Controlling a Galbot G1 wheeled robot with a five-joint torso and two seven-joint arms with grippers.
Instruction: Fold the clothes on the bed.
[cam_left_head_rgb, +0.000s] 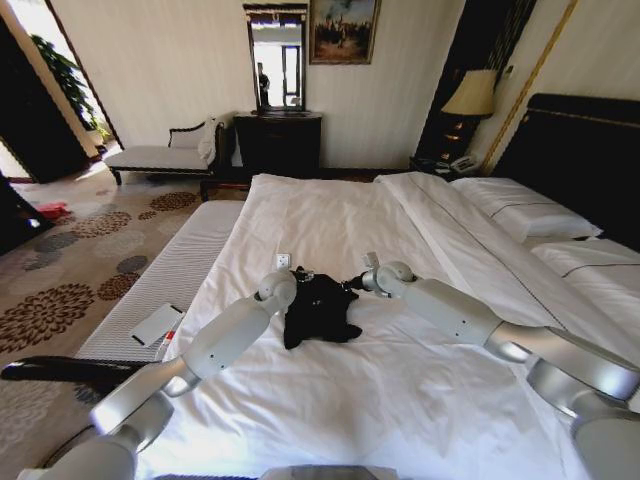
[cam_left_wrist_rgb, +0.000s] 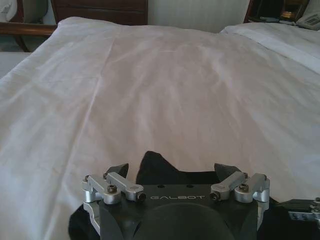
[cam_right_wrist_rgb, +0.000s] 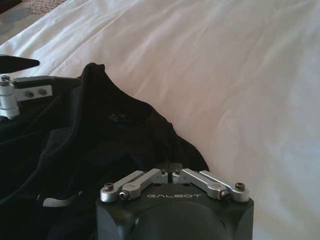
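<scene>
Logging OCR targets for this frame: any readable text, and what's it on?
"GALBOT": on the left gripper body, left wrist view.
"GALBOT": on the right gripper body, right wrist view.
White marking on the black T-shirt: too little visible to read.
Card on the bench: unreadable.

free: open white sheet of the bed (cam_left_head_rgb: 330, 215) beyond the T-shirt (cam_left_head_rgb: 318, 310) | obstacles: pillows (cam_left_head_rgb: 525, 210) far right; both arms flanking the shirt

Pale walls, patterned carpet (cam_left_head_rgb: 70, 290), chaise (cam_left_head_rgb: 160, 155), dark dresser (cam_left_head_rgb: 278, 143), lit lamp (cam_left_head_rgb: 472, 95)
</scene>
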